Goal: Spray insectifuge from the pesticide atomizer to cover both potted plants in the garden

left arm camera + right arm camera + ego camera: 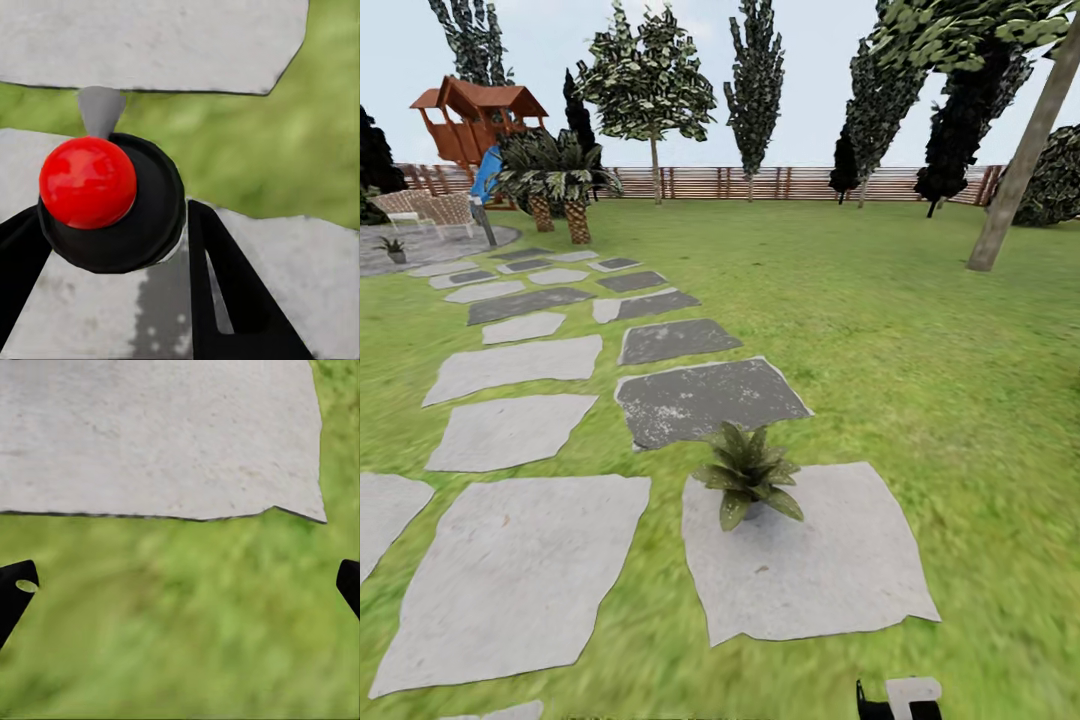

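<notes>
A potted plant [748, 474], a small rosette of pointed green leaves w/ its pot mostly hidden under the foliage, is seen in the head view standing upright near the far edge of a pale grey stepping stone [810, 570]; small whitish speckling can be made out on it. A 2nd potted plant [393, 247] is seen far off on the round paved patio [430, 245], beside wicker chairs [430, 208]. In the left wrist view, a black round object w/ a glossy red ball top [88, 182] and a grey cone tip is seen between the left gripper [112, 255] fingers [225, 292]; whether it is clamped cannot be told. The right gripper [180, 585] is spread wide open over the lawn [180, 622], nothing held. Beyond, a brown slatted fence [760, 182], trees and a wooden playhouse [478, 118] are seen.
</notes>
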